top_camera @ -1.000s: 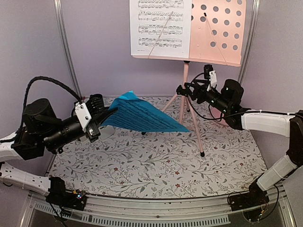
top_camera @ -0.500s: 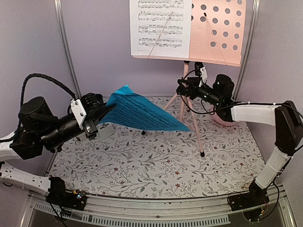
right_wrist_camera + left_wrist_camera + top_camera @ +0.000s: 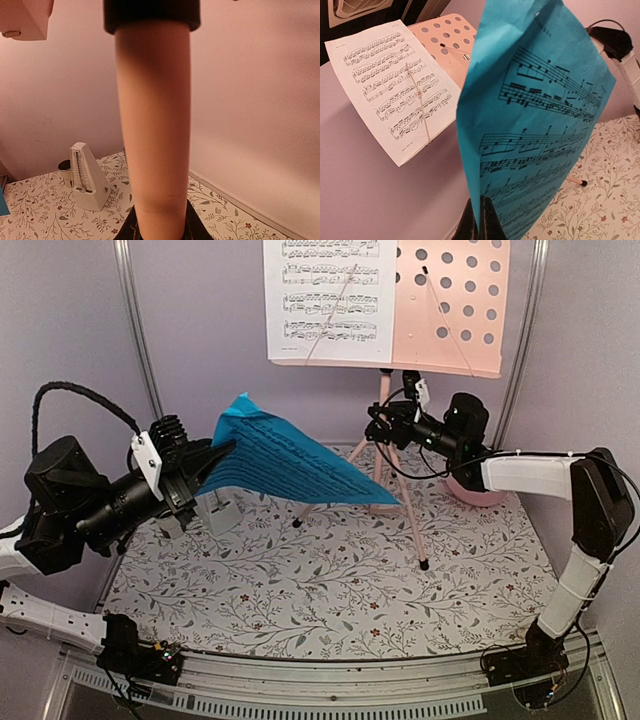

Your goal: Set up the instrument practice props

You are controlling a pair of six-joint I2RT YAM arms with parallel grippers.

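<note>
Your left gripper (image 3: 212,454) is clenched on one edge of the blue sheet (image 3: 290,468). The paper stands out from it to the right, in the air above the floral table (image 3: 300,590), a little curved, and its far corner hangs down close to the legs of the music stand (image 3: 447,310). In the left wrist view the same sheet rises from between the closed fingertips with its printed side to the camera. Behind it the white sheet (image 3: 395,85) lies on the left half of the perforated desk, with a thin wire arm across it; on the right half the holes show. Your right gripper (image 3: 378,426) is closed around the pole of the stand, a little below the desk. In the right wrist view the pink pole fills the whole gap between the fingers (image 3: 131,229). The metronome (image 3: 88,175) stands upright on the table near the left wall, with a dark cup (image 3: 64,165) just beside it. From above, the blue sheet partly hides it. The pink plate (image 3: 478,492) lies on the table behind your right forearm, near the right wall.
</note>
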